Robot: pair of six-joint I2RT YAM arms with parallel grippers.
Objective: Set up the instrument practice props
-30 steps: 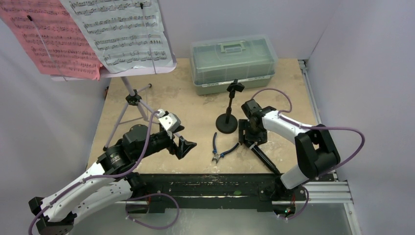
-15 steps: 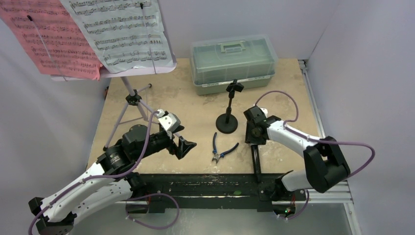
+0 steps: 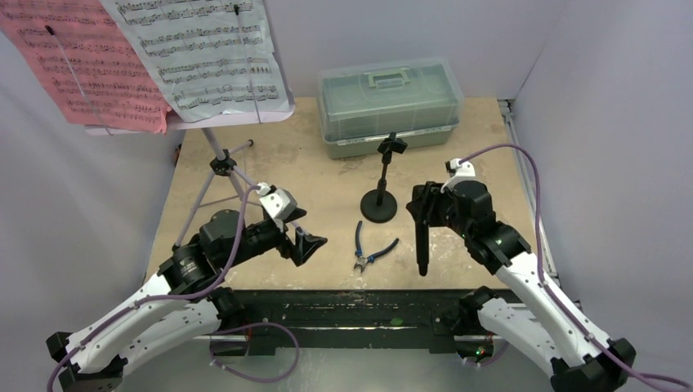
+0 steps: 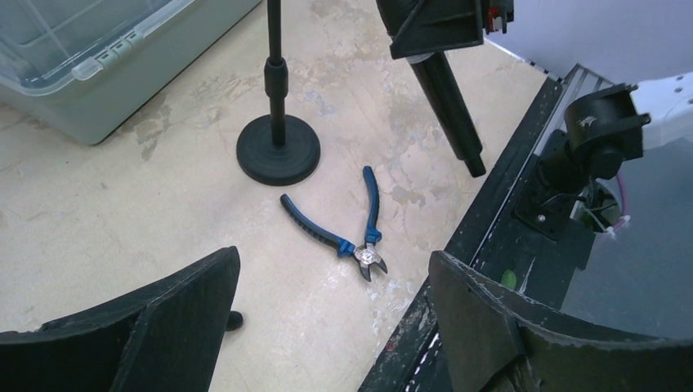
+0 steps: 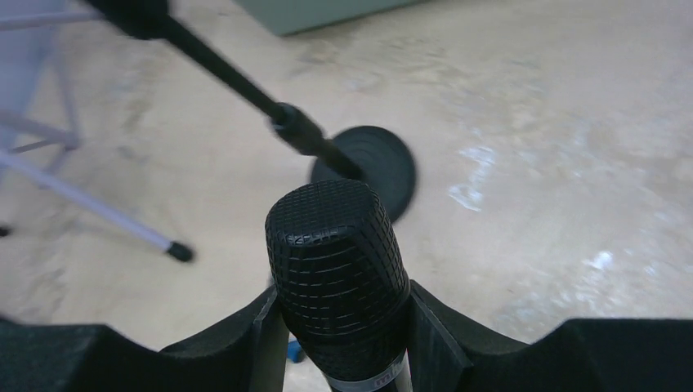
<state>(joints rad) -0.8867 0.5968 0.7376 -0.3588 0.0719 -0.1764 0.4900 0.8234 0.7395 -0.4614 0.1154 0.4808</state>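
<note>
The pale lilac music stand (image 3: 221, 167) stands at the back left on tripod legs, holding a pink sheet (image 3: 82, 65) and a white sheet (image 3: 204, 53). The black round-based stand (image 3: 380, 206) is upright mid-table, its clip (image 3: 392, 145) at the top; it also shows in the left wrist view (image 4: 278, 149) and the right wrist view (image 5: 380, 167). My right gripper (image 3: 421, 211) is shut on the black microphone (image 5: 337, 261), just right of that stand, with the handle (image 3: 422, 245) hanging down. My left gripper (image 3: 306, 241) is open and empty, left of the pliers.
Blue-handled pliers (image 3: 364, 249) lie near the front edge between the grippers and also show in the left wrist view (image 4: 339, 233). A translucent green lidded toolbox (image 3: 388, 102) stands at the back behind the round-based stand. A tripod leg (image 5: 98, 212) reaches toward the middle.
My right arm has lifted the microphone off the table and swung it from a slant to nearly upright, handle down. The left arm has barely moved.
</note>
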